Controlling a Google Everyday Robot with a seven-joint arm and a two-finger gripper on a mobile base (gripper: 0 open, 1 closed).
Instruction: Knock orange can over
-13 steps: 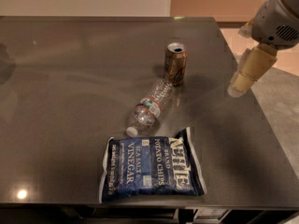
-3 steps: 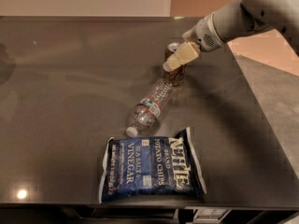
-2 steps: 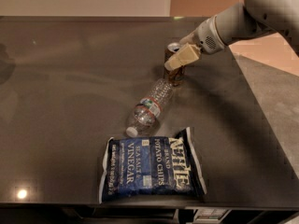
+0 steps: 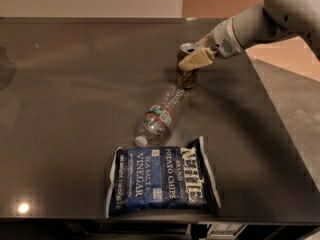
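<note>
End effector, tips apart and closing, meets the top of the standing orange can from its two o'clock side.

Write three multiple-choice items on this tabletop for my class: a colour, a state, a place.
1. What colour is the chip bag? A) blue B) red C) green
2. How is the water bottle? A) standing B) lying on its side C) held aloft
3. Where is the gripper? A) over the chip bag B) by the bottle's cap C) at the orange can's upper part
Key: 1A, its packaging is blue; 2B, it lies flat on the table; 3C, it overlaps the can's top.
</note>
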